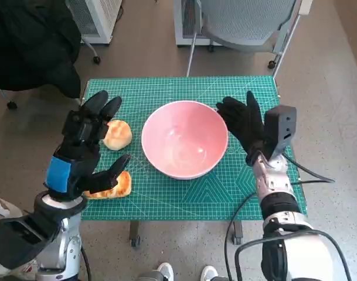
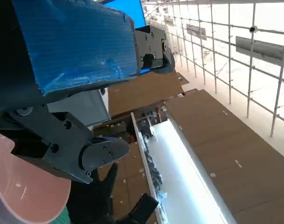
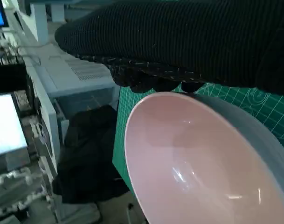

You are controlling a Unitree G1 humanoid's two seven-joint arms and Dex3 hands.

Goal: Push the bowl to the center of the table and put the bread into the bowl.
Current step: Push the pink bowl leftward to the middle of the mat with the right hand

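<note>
One large, round pink bowl (image 1: 184, 139) with a glossy inside sits on the green cutting mat with a printed grid (image 1: 248, 199) that covers the small table, close to the middle and perhaps a shade to the right of it. The right hand in its black knitted glove (image 1: 242, 124) stands just beside the bowl's right rim with fingers spread and nothing in its grasp; whether it actually touches the rim cannot be told from the head view, though the right wrist view shows the glove right at the bowl's edge. The pushing looks almost done: any last nudge should be a flat, low press leftward against the bowl's side, slow enough that it slides instead of tipping. Two golden-brown bread rolls lie left of the bowl, one farther (image 1: 118, 134) and one nearer (image 1: 111, 185). The black left hand with blue tape (image 1: 84, 149) hovers over them, fingers apart and holding nothing. For the pick-up, it would do well to come straight down on one roll, close gently so the soft crust is not crushed, and lift clear of the rim before releasing.
</note>
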